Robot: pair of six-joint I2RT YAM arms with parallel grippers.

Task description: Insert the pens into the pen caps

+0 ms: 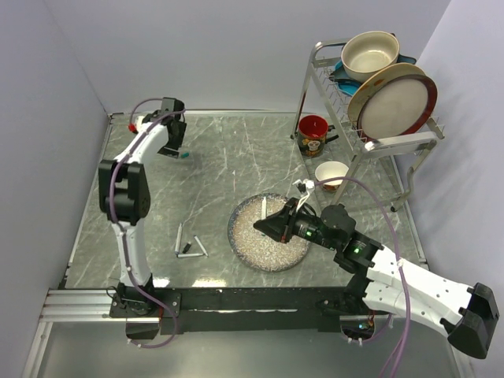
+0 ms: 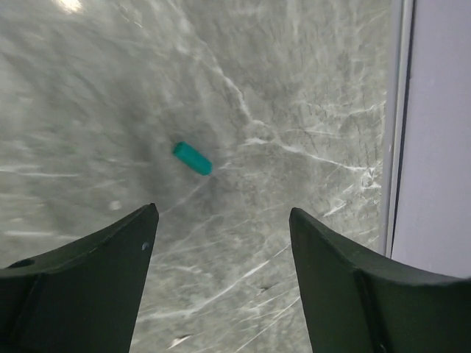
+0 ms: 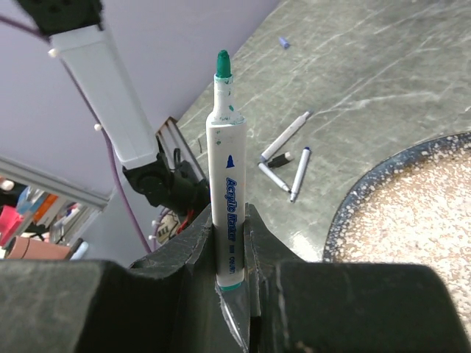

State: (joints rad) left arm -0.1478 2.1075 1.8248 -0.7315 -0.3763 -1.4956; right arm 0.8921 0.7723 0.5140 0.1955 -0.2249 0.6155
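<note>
My right gripper (image 3: 234, 220) is shut on a white-barrelled pen (image 3: 224, 176) with a bare green tip, held above the left part of the speckled plate (image 1: 272, 252). In the top view this gripper (image 1: 266, 224) is over the plate with the pen (image 1: 263, 209) at its tip. A teal-green cap (image 2: 192, 158) lies on the table ahead of my open, empty left gripper (image 2: 221, 213), at the far left (image 1: 184, 155). Three more pens (image 1: 189, 246) lie left of the plate. A small blue cap (image 3: 284, 43) lies farther off.
A dish rack (image 1: 370, 102) with a pot and a plate stands at the back right. A red mug (image 1: 313, 135) and a white bowl (image 1: 331, 172) sit beside it. The back wall and table rim (image 2: 401, 110) are close to my left gripper.
</note>
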